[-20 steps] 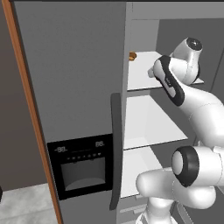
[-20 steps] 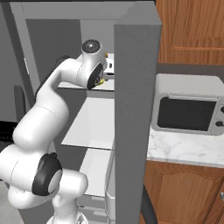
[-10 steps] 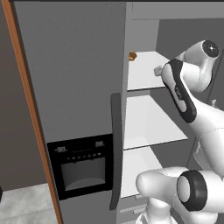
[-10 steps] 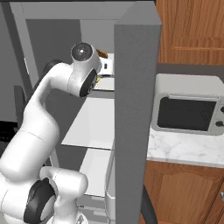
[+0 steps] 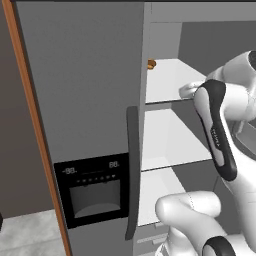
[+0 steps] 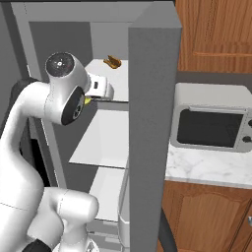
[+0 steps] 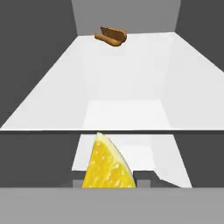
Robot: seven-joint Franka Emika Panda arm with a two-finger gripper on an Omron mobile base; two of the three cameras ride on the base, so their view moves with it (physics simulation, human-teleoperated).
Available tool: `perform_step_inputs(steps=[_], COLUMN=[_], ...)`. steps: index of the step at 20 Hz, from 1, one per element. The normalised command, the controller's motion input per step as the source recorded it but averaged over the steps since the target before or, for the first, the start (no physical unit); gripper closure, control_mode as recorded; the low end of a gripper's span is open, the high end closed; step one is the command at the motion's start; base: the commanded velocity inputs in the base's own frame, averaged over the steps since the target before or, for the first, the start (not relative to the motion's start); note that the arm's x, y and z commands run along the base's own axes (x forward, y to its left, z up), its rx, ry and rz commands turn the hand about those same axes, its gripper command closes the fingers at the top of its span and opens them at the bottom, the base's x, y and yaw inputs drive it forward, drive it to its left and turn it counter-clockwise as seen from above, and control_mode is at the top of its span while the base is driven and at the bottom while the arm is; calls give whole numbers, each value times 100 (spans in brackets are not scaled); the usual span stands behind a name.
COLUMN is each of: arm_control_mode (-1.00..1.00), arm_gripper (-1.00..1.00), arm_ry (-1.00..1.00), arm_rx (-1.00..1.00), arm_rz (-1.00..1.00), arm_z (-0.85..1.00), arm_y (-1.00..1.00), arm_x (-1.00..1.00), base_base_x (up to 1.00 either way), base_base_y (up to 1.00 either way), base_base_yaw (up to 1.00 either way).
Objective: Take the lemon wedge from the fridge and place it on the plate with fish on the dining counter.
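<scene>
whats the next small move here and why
Probably draw the gripper straight back out of the fridge. In the hand view the lemon wedge sits right at the fingertips, apparently held, with the white shelf and the orange-brown lump beyond it. The wedge looks picked, and the plate is elsewhere, so retreating clear of the shelf edge comes first.

— Item one? 
— Tall grey two-door fridge (image 5: 90, 100): one door shut, with long dark curved handle and black dispenser panel; other side open, white inner shelves exposed.

— Item two? 
— Small yellow lemon wedge (image 7: 107, 164): pointed tip up, flesh facing the hand camera, just outside the upper shelf's front edge.
</scene>
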Motion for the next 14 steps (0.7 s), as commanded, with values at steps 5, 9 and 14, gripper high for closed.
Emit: perform_step_inputs(steps=[5, 9, 14], arm_control_mode=[-100, -100, -100], arm_gripper=[100, 100, 100], arm_ry=[25, -10, -17], arm_rx=[0, -10, -8], arm_rz=[0, -3, -1], arm_z=[-58, -44, 0], arm_y=[10, 5, 1], arm_x=[-100, -100, -28], base_base_x=[0, 0, 0], base_base_y=[0, 0, 0], base_base_yaw=[0, 0, 0])
